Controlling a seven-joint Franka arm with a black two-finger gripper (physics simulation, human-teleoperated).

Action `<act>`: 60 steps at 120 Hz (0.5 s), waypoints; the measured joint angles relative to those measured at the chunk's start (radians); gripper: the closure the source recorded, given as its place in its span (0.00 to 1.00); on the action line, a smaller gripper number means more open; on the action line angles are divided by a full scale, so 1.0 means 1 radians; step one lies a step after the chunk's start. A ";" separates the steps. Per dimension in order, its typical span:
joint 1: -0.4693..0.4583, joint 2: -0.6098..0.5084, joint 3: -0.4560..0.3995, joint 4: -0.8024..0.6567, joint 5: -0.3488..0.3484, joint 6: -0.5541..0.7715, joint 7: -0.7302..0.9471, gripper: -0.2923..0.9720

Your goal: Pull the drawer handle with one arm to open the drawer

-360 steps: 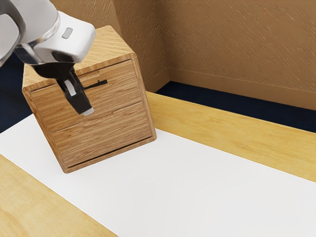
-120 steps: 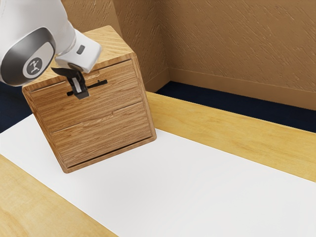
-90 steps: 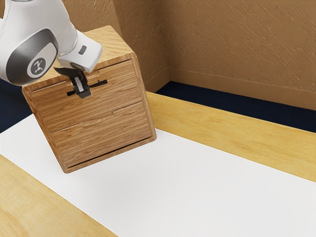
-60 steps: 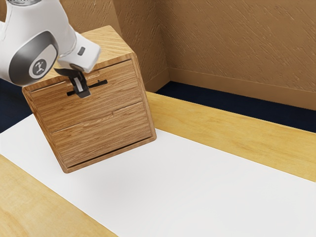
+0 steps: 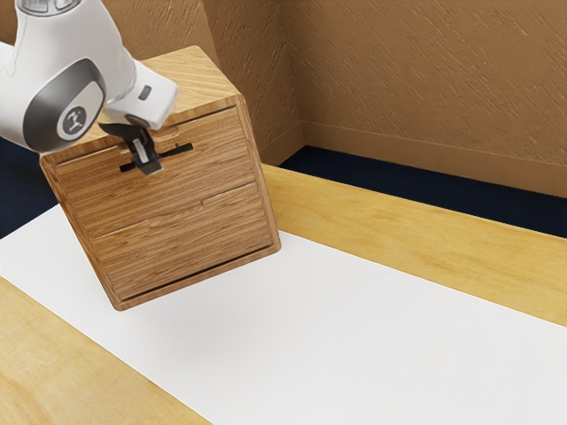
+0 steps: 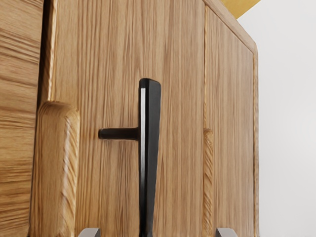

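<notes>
A wooden cabinet (image 5: 168,230) with two drawers stands on the white mat. Its top drawer front (image 5: 208,155) carries a thin black bar handle (image 5: 177,148) and sits flush with the cabinet face. My gripper (image 5: 142,162) is around the middle of that handle, pointing into the drawer front. In the wrist view the handle (image 6: 148,158) runs straight between my two grey fingertips (image 6: 90,232), which stand well apart on either side without touching it. The gripper is open around the handle.
The lower drawer (image 5: 186,239) is shut. A white mat (image 5: 337,336) covers the middle of the wooden table (image 5: 416,239). Brown walls rise behind the cabinet, and dark floor lies past the table's far edge.
Three seconds ago my hand hung in front of the drawer; it has since moved in to straddle the handle. Over the last second only the arm shifted slightly. The drawer has not moved.
</notes>
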 joint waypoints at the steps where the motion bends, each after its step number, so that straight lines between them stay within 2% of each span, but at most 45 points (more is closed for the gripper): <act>1: 0.000 0.000 0.000 0.000 0.000 0.000 0.000 0.57; 30: -0.001 0.012 0.001 -0.001 0.000 0.008 0.005 0.59; 60: -0.001 0.018 0.001 -0.001 0.000 0.011 0.008 0.65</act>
